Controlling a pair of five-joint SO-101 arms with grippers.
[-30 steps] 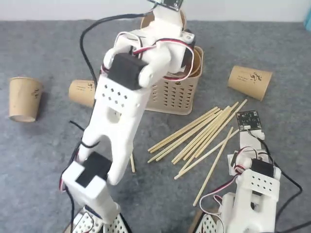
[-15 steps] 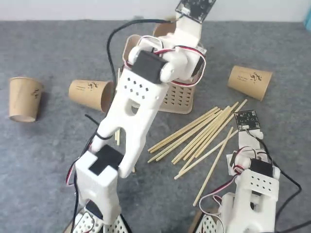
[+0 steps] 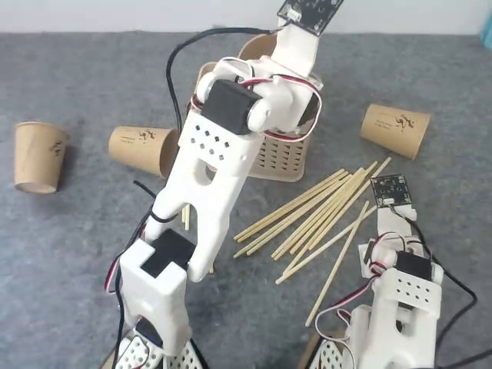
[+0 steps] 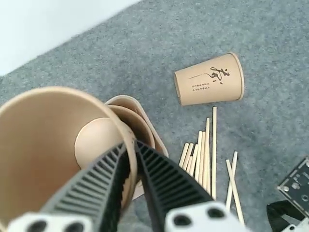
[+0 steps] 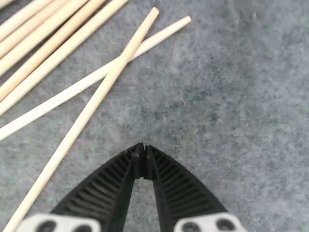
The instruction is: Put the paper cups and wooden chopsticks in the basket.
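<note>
Status: you have the left gripper (image 4: 131, 145) clamped on a cup (image 4: 43, 145) rim at the basket (image 3: 280, 157), and the right gripper (image 5: 144, 151) closed and empty near the chopsticks (image 3: 323, 201).

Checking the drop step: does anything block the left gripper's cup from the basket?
Nothing visible does. The left gripper pinches the rim of the cup right by the basket. The arm and the cup hide most of the basket's opening, so its inside cannot be judged.
</note>
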